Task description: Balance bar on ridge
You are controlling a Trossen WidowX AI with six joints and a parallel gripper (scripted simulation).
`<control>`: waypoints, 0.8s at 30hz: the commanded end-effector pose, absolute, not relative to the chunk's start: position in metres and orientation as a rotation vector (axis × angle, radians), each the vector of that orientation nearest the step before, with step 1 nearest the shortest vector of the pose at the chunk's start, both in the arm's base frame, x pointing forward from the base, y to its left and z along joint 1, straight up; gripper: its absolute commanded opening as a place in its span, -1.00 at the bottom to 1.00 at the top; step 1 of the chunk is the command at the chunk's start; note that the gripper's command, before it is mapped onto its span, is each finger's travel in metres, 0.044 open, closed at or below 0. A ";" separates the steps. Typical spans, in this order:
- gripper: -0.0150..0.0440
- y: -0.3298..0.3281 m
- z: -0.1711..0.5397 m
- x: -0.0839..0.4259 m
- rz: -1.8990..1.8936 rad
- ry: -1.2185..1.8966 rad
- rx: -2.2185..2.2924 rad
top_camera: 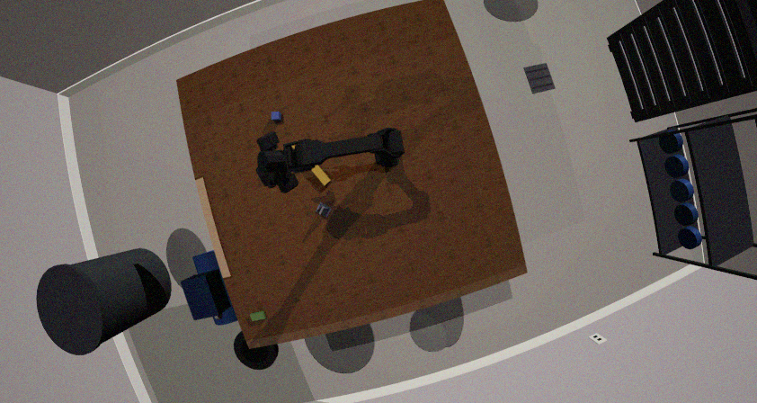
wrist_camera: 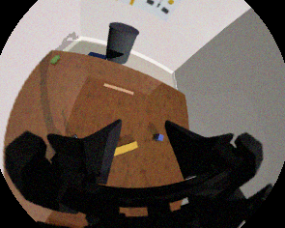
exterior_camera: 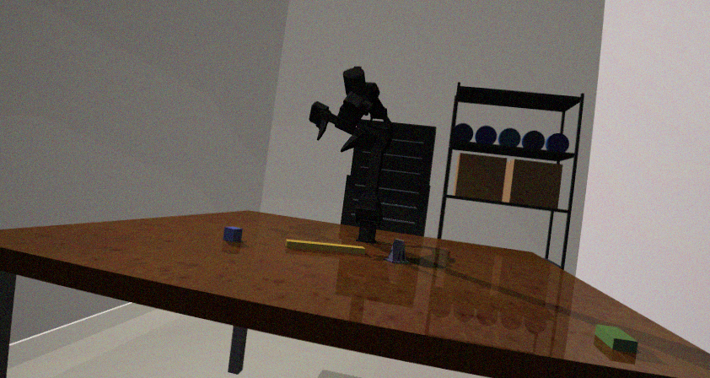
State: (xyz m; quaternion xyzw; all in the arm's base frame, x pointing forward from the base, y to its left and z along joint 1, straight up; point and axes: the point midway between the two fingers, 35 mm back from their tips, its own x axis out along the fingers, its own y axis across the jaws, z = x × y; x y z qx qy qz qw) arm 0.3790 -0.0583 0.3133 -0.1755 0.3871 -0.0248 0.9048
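The gripper (exterior_camera: 331,144) (wrist_camera: 143,122) hangs open and empty, the yellow bar (top_camera: 321,174) (exterior_camera: 325,246) (wrist_camera: 126,148) below it, apparently flat on the table (top_camera: 370,252) (exterior_camera: 248,276) (wrist_camera: 99,106)

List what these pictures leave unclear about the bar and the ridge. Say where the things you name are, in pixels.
- Bar's far end: in the top view, the arm covers one end of the yellow bar (top_camera: 321,175) (exterior_camera: 325,247) (wrist_camera: 126,148).
- Ridge's shape: in the wrist view, a gripper finger mostly hides it.
- Ridge's top edge: too small and dim in the exterior view to judge its sharpness.
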 end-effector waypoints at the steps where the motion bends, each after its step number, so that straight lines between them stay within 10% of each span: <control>1: 0.58 -0.057 0.288 0.377 -0.084 0.872 -0.221; 24: 0.58 -0.049 0.187 0.346 -0.408 1.174 0.431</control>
